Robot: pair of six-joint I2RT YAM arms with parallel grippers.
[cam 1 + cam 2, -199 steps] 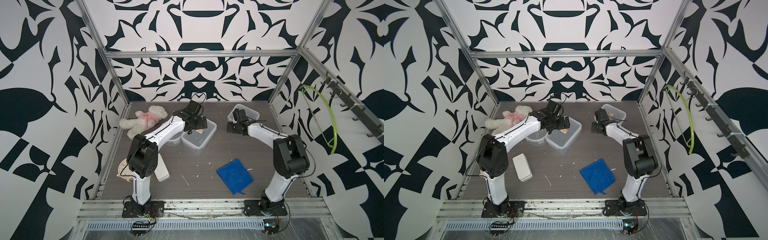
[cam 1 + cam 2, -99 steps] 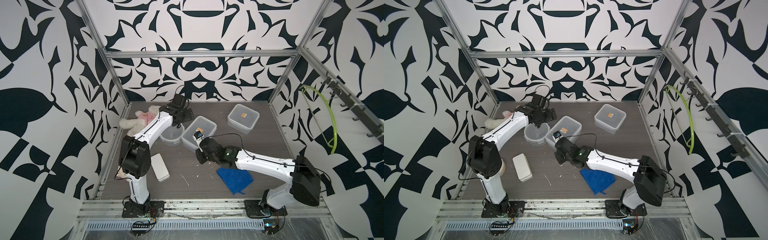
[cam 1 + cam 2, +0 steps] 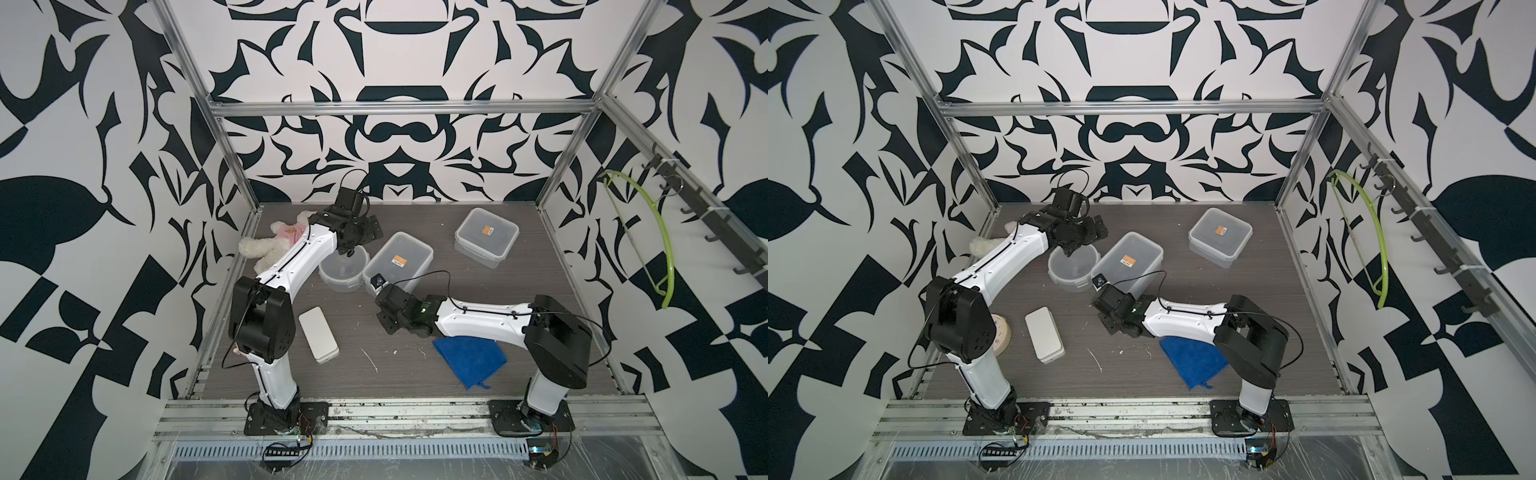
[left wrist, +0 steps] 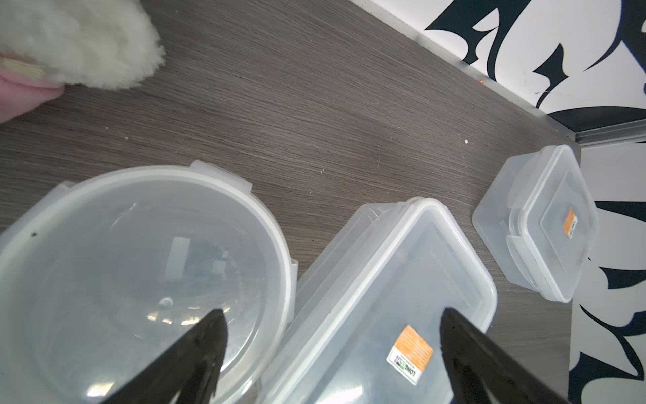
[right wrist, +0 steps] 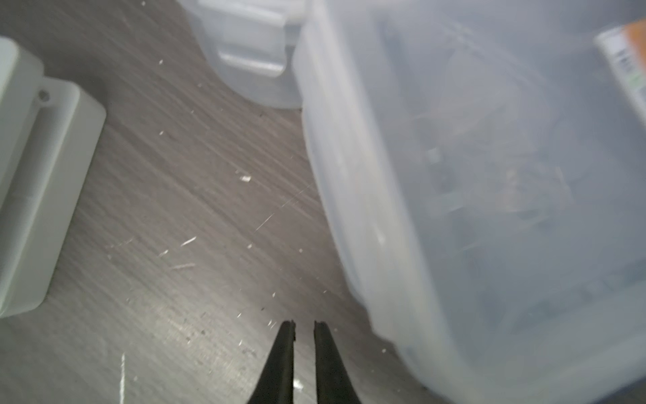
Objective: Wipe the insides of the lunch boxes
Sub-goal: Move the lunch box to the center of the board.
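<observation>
Plastic looks light, stiff and slippery, best gripped at a rim clip (image 4: 223, 175): round box (image 3: 344, 268) at eleven o'clock, long box (image 3: 398, 263) at twelve, square box (image 3: 486, 237) at one, left gripper (image 4: 334, 316) spread empty above the first two, right gripper (image 5: 304, 327) nearly clenched, empty.

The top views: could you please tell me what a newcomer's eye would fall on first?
The bold black-and-white patterned walls dominate. On the grey table, the bright blue cloth stands out near the front, partly under the right arm. Further back sit a round lunch box, a long lunch box and a square lunch box, with a white plush toy beside the left arm.
</observation>
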